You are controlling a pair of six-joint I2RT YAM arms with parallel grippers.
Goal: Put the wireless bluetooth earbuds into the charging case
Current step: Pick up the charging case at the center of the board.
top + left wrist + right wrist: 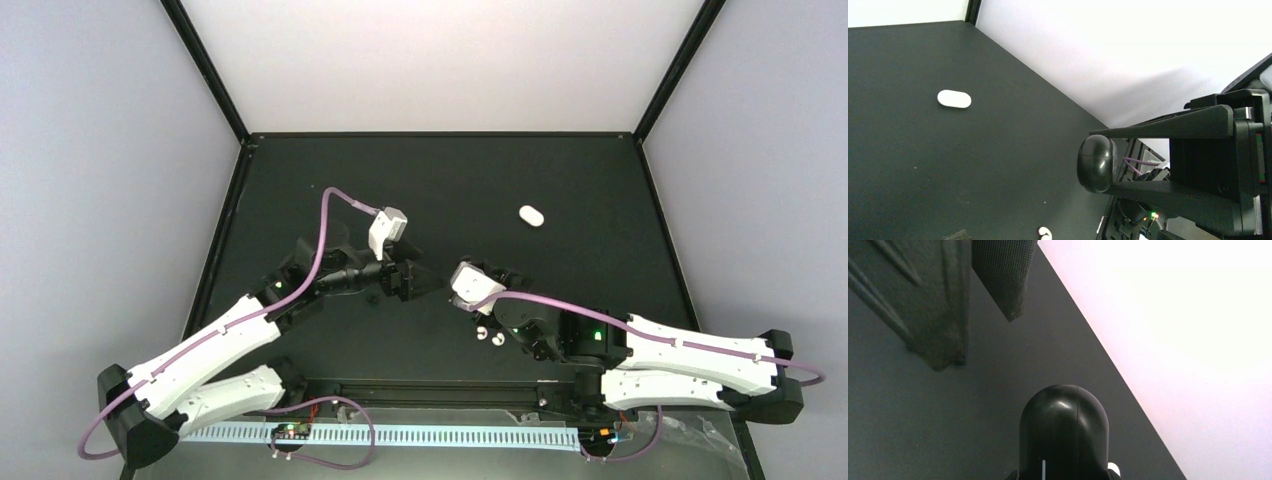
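Matte black bench [600,180]. Right pincer [1098,161] is clamped on a glossy black oval charging case [1094,170] at its tips, probably presenting it for loading. Left pincer [470,288]: empty. White oval case [954,98] lies well beyond the left pincer. Two tiny white earbuds [481,333] lie loose just beside the right pincer.

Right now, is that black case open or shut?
Shut: the black case is one rounded shell, only a thin seam showing.

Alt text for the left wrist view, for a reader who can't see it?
The right gripper reaches in from the right, its two black fingers clamped on a rounded black case. A white oval case lies apart on the dark table, and a small white earbud shows at the bottom edge.
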